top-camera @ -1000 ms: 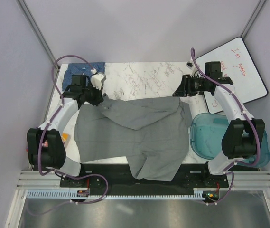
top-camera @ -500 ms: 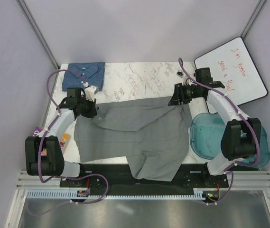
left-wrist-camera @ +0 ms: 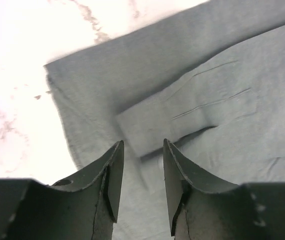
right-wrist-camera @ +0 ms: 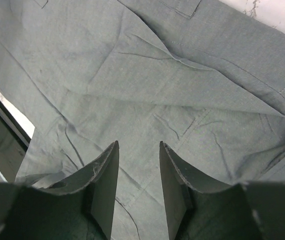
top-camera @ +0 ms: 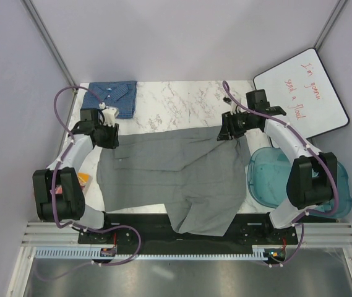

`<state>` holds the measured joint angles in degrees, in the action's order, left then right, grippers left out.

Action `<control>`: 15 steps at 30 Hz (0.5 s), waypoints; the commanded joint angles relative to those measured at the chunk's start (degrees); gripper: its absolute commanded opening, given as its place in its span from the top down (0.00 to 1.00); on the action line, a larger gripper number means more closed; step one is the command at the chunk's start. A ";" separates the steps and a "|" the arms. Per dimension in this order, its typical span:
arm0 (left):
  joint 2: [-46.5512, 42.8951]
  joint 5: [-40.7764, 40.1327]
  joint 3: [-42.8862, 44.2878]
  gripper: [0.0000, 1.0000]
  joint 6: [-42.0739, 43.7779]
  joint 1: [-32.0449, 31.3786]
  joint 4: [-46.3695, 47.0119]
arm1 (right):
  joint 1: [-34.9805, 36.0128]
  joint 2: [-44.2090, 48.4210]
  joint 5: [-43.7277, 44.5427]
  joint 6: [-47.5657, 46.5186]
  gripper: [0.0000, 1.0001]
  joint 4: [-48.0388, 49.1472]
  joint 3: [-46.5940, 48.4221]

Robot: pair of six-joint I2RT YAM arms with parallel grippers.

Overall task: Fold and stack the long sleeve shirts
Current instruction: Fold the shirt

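- Just let go of the grey shirt (top-camera: 176,173) with the left gripper (top-camera: 106,135) at the 10 o'clock corner: jaws spread apart, nothing pinched, cloth flat beneath.
- Same with the right gripper (top-camera: 227,128) at the 2 o'clock corner: jaws parted, hovering over grey cloth, gripping nothing.
- Brought the lifted far end down within the last second; now lies as a straight edge running from 10 to 2 o'clock, where a slanted, bunched drape hung before.
- Left the rest spread across the middle of the table (top-camera: 182,99), with the hem hanging over the near edge at 6 o'clock.
- The blue shirt (top-camera: 111,98) still sits folded at the 11 o'clock corner, apart from the grey one.
- Judging from this: first fold laid and released, more folds needed, probably the sides next, then stacking with the blue shirt, not yet begun.
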<state>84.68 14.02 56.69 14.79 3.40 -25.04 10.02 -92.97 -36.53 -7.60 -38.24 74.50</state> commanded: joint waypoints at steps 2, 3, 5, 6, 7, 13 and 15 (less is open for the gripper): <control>-2.15 5.88 3.61 0.53 10.33 1.79 -5.70 | 3.33 -2.65 3.83 0.30 0.60 0.10 2.49; -3.20 7.76 3.35 0.52 13.83 1.53 -7.29 | 3.86 -3.18 4.27 0.65 0.61 0.18 2.49; -3.65 8.92 1.86 0.51 16.05 -0.22 -10.36 | 5.79 -4.76 6.11 1.53 0.63 0.18 2.06; -3.21 7.96 1.07 0.51 16.76 -1.02 -10.82 | 6.23 -5.20 6.73 1.70 0.64 0.27 1.88; -2.86 7.26 0.28 0.51 16.94 -1.55 -11.26 | 7.11 -5.81 7.35 1.79 0.65 0.53 1.62; 6.95 2.43 -2.72 0.55 15.19 -2.17 -10.39 | 8.87 -11.70 10.87 2.94 0.70 1.67 0.47; 9.08 1.19 -2.55 0.56 14.14 -1.99 -7.77 | 9.14 -15.12 11.92 3.11 0.71 1.94 1.35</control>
<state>88.64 17.89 54.46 28.08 0.91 -34.61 18.55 -103.72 -27.97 -5.56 -37.80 74.94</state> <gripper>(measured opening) 0.443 0.302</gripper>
